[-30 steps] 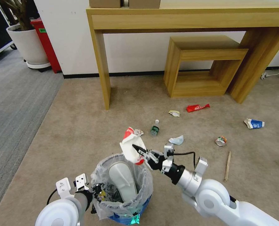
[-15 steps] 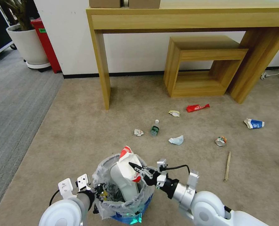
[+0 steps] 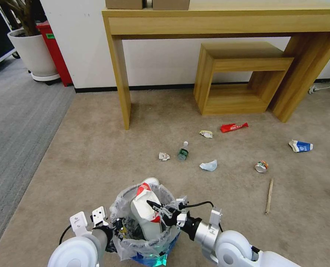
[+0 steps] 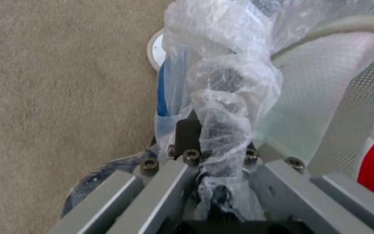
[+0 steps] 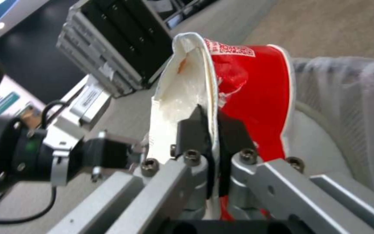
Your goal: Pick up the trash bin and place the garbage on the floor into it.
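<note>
Right gripper (image 5: 211, 130): black jaws pinch the thin edge of a crushed red-and-white paper cup (image 3: 144, 205), inside the bin mouth.
Left gripper (image 4: 215, 143): jaws clamp the crinkled clear bag at the trash bin (image 3: 126, 244) rim.
Floor (image 3: 98, 155): short-pile beige carpet; bottle (image 3: 183, 151), can (image 3: 261, 166), stick (image 3: 269, 195) scattered well apart.

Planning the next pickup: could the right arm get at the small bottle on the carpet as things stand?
Probably not yet: the right gripper is shut on a red-and-white carton over the trash bin. The carpet toward the bottle looks unobstructed.

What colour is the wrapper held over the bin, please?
Red and white wrapper, clearest in the right wrist view.
</note>
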Tool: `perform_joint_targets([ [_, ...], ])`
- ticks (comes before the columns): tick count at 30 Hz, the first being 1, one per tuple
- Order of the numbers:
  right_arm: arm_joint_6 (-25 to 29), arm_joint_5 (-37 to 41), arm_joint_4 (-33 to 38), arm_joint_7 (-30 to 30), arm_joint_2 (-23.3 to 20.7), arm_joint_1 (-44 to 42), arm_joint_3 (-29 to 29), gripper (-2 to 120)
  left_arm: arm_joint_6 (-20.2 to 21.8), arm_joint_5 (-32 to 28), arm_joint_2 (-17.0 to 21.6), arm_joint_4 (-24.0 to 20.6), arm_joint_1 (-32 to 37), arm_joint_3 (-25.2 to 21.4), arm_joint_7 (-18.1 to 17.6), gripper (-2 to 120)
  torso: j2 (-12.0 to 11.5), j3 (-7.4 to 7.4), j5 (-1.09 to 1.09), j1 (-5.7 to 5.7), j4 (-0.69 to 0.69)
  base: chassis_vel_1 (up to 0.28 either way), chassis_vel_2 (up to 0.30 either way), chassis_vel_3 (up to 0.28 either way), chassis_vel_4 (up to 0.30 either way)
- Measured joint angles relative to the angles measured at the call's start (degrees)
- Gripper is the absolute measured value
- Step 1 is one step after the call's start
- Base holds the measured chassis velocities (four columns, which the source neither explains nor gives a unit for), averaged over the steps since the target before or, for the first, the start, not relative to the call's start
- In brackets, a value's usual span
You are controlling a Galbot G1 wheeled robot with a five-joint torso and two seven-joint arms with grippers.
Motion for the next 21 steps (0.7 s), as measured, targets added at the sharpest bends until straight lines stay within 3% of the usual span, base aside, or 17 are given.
perform_joint_targets([
  [9, -0.47, -0.54, -0.16, -3.18, -0.62, 0.15, 1.29, 35, 0.02, 0.21, -0.11, -0.2, 0.09, 0.12, 0.0, 0, 0.01, 0.0, 0.0, 0.0, 0.0, 0.0, 0.0, 0.0, 0.0],
  [11, -0.5, -0.51, -0.16, -3.17, -0.62, 0.18, 1.35, 36, 0.02, 0.21, -0.07, -0.24, 0.06, 0.08, 0.0, 0, 0.0, 0.0, 0.0, 0.0, 0.0, 0.0, 0.0, 0.0, 0.0],
  [13, -0.55, -0.19, -0.11, -3.04, -0.48, 0.35, 2.24, 51, 0.02, 0.19, -0.06, -0.37, 0.06, 0.03, 0.0, 0, 0.0, 0.0, 0.0, 0.0, 0.0, 0.0, 0.0, 0.0, 0.0],
  [14, -0.55, -0.19, -0.11, -3.04, -0.48, 0.35, 2.24, 51, 0.02, 0.19, -0.06, -0.37, 0.06, 0.03, 0.0, 0, 0.0, 0.0, 0.0, 0.0, 0.0, 0.0, 0.0, 0.0, 0.0],
  [21, -0.7, 3.72, 3.1, -2.7, 1.42, 1.4, 10.45, 75, 0.02, -0.3, 0.47, -1.34, 0.59, -0.92, -0.02, 0, 0.0, 0.0, 0.01, 0.0, 0.0, 0.0, 0.0, 0.0, 0.0],
])
